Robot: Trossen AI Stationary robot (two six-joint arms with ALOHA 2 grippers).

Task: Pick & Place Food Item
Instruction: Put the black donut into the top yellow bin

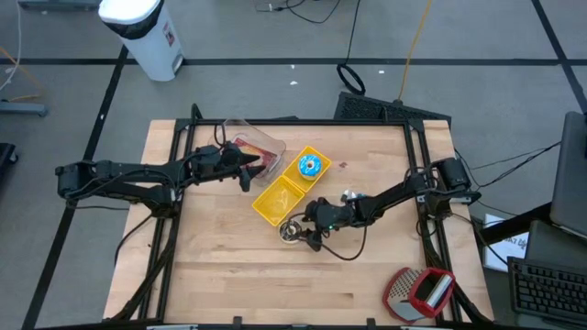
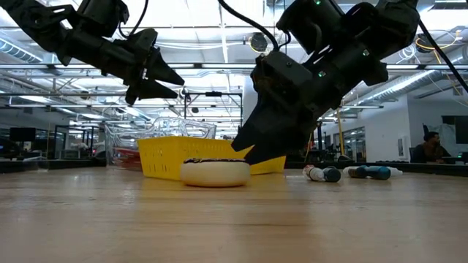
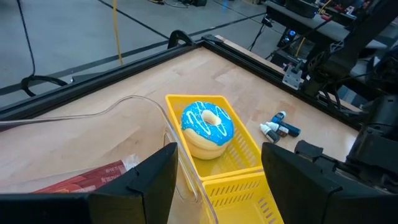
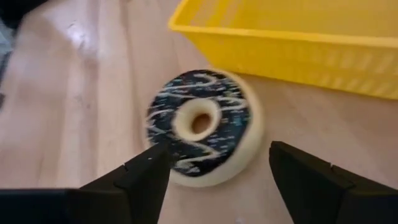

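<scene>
You see the right gripper, jaws wide, over a round dark-glazed donut lying on the wooden desk beside the yellow ribbed plastic tray.

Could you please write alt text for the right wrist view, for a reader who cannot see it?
A dark-iced doughnut with pale squiggles lies flat on the wooden table, just ahead of the open right gripper. A yellow basket stands close behind the doughnut.
</scene>
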